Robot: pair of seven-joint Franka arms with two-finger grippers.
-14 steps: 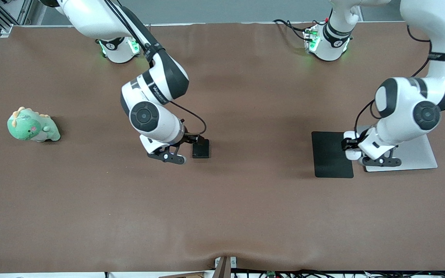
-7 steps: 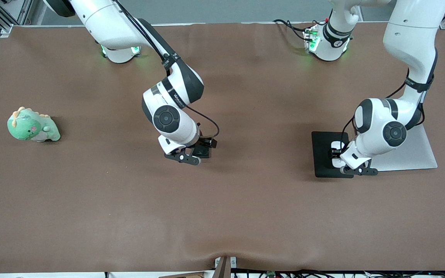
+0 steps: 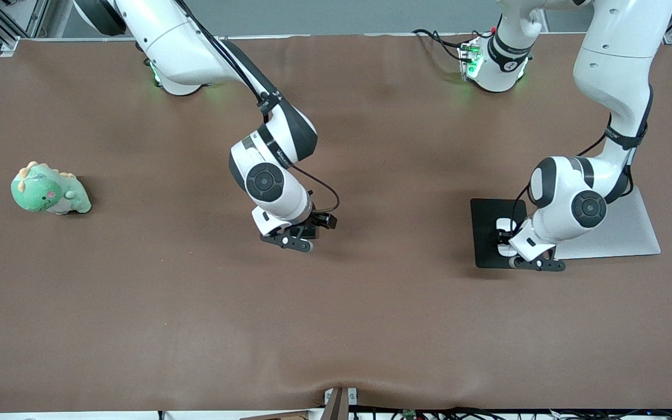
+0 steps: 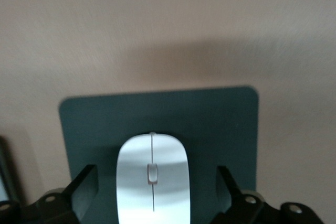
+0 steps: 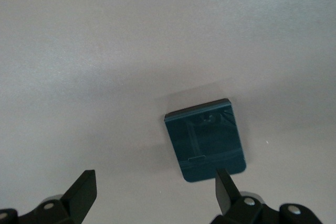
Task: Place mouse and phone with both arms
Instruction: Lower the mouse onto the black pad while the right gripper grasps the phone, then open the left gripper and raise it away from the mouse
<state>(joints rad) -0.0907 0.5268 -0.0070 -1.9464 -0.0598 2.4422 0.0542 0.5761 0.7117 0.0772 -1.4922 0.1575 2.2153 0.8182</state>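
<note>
Checking wrist views, I saw what the front camera hid: open left gripper [image 4: 152, 192] straddled the glossy white oval mouse [image 4: 152, 179] on the flat black mouse pad [image 4: 210, 124], while open right gripper [image 5: 152, 192] hung over the small black rectangular phone [image 5: 206, 140] lying on brown table [image 5: 105, 51].

Both arms reach down toward the surface with wrists bent. The left hand [image 4: 152, 195] hangs low with fingers spread wide; the right hand [image 5: 155, 195] likewise hangs low, fingers apart.

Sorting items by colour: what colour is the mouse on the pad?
White, with a thin grey centre line; the mouse shows best in the left wrist view.
</note>
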